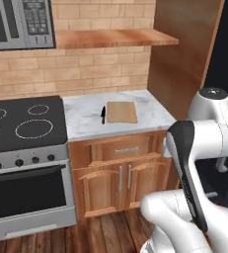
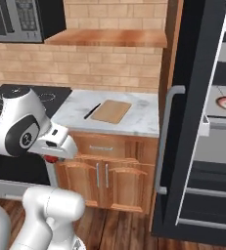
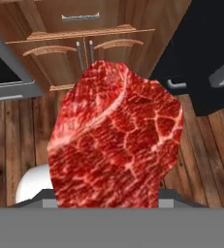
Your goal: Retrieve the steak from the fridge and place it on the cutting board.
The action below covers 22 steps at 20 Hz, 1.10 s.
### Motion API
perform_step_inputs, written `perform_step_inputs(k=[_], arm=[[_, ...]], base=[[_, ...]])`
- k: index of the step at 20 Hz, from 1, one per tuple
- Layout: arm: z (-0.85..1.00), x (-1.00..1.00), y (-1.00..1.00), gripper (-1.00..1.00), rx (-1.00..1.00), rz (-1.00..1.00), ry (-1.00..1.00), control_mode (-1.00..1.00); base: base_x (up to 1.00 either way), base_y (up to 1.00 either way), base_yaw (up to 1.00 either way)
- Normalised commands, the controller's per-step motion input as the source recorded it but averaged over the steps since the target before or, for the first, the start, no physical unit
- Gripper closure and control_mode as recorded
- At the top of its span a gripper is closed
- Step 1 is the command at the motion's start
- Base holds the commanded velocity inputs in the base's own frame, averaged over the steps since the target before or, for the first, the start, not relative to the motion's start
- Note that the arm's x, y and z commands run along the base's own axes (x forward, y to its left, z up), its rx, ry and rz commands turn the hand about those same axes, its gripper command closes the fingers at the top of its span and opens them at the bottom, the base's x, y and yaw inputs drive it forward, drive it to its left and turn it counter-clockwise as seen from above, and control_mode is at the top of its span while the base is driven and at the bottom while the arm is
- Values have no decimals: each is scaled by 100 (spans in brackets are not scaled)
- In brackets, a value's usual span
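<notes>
Here the gripper (image 3: pixel 108 206) pinches the steak (image 3: pixel 116 140) low before the cabinet, below the cutting board (image 1: pixel 121 112) left of the open fridge (image 2: pixel 202 122).

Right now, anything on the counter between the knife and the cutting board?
No. Bare marble counter separates the knife from the cutting board in both base views.

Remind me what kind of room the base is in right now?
A home kitchen, by the look of it: a black stove beside a marble counter bearing the cutting board, wooden cabinets below, and the open fridge to the right. The steak sits in front of the hand camera.
</notes>
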Motion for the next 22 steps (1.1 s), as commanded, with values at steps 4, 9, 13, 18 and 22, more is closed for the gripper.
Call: perform_step_inputs(k=[4, 9, 13, 18, 22], arm=[[0, 0, 0, 100, 0, 0, 0, 100], [0, 0, 0, 100, 0, 0, 0, 100], [0, 0, 0, 100, 0, 0, 0, 100], [0, 0, 0, 100, 0, 0, 0, 100], [0, 0, 0, 100, 0, 0, 0, 100]], base=[[71, 37, -6], [69, 31, -5], [72, 21, -2], [55, 8, 0], [45, 0, 0]])
